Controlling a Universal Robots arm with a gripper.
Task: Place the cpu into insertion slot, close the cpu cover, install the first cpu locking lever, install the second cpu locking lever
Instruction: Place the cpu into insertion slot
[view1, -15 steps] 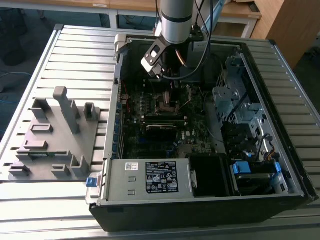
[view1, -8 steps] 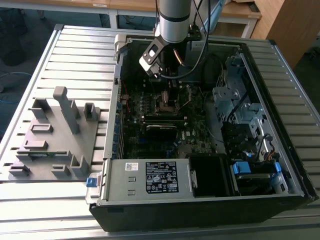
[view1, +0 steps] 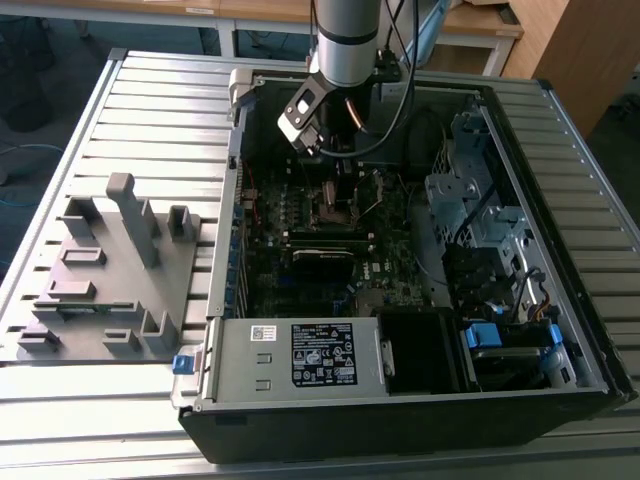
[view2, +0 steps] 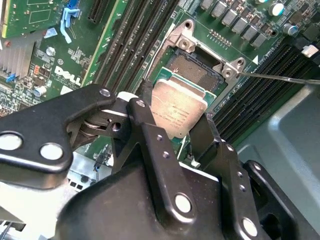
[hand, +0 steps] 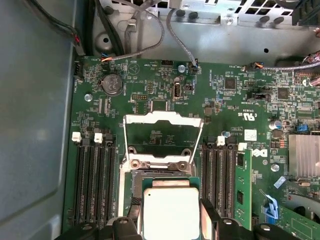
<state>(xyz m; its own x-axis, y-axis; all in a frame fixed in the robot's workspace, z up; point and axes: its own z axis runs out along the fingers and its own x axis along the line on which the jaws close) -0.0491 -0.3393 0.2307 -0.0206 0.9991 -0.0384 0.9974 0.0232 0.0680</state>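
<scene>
my gripper (view2: 176, 109) was clenched on the one cpu (hand: 170, 212), holding it just above the one insertion slot (view2: 194, 67); i judged it not yet seated. the single cpu cover (hand: 162, 118) stood open, so closing it and both levers were left. i could pick out one lever rod (view2: 280, 78).
</scene>
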